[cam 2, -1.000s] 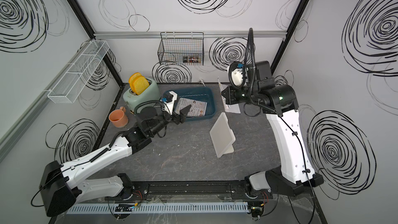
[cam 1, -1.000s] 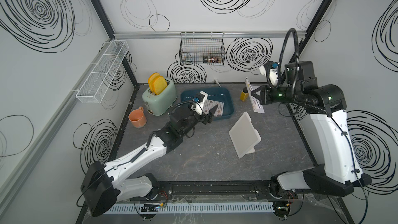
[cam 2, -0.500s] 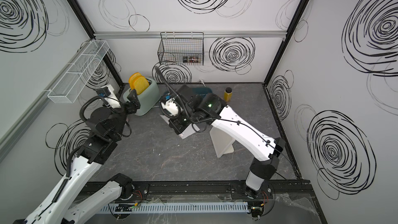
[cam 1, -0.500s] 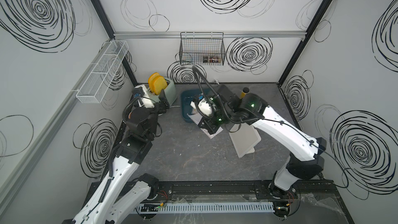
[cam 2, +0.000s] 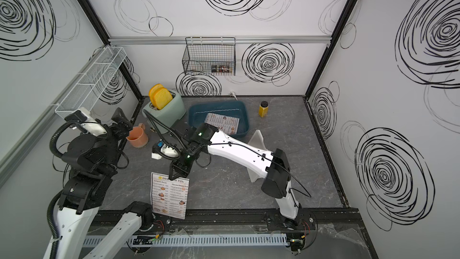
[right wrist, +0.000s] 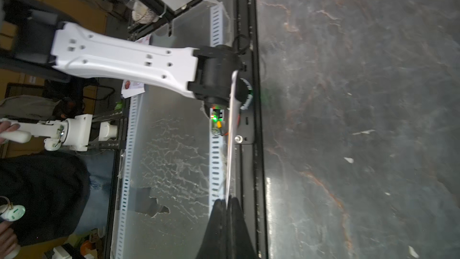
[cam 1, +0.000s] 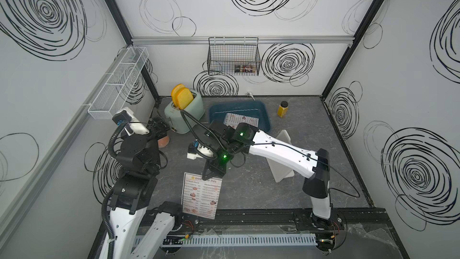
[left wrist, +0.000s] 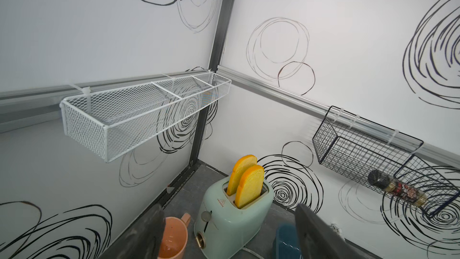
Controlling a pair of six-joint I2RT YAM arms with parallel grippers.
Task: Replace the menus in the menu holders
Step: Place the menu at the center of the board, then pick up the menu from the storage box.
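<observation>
Surface: dark grey marbled tabletop [cam 1: 249,190], closed in by 3 white walls with black swirl scribbles and black corner posts. A black front rail [cam 1: 249,216] runs along the near edge.

Landmark: blue tray [cam 1: 265,118], toward the back wall.
- Inside the tray: 1 menu [cam 1: 240,122], lying flat, print up.
- Just left of the tray: mint toaster [cam 1: 185,115] with 2 yellow toast slices [cam 1: 183,98] standing in its slots.
- Further left of the tray, past the toaster: orange mug [cam 2: 138,138].
- Right of the tray, near: yellow jar [cam 1: 283,109], upright.
- In front of the tray, to its right: menu holder [cam 1: 280,171], white, partly behind the right arm.
- Above the tray on the back wall: black wire basket [cam 1: 234,57] holding a spice bottle [cam 1: 245,68].
- Left of the tray, up on the side wall: white mesh shelf [cam 1: 119,90].

Right gripper [cam 1: 211,174]: well in front of the tray, fingers pinched closed on the top edge of the held menu [cam 1: 201,195]. The sheet faces up and its lower edge overlaps the front rail in both top views; it is edge-on in the right wrist view [right wrist: 231,133]. Contact with the surface: cannot tell.

Left gripper [cam 2: 122,124]: raised beside the mug, fingers [left wrist: 316,227] spread wide, nothing between them.
</observation>
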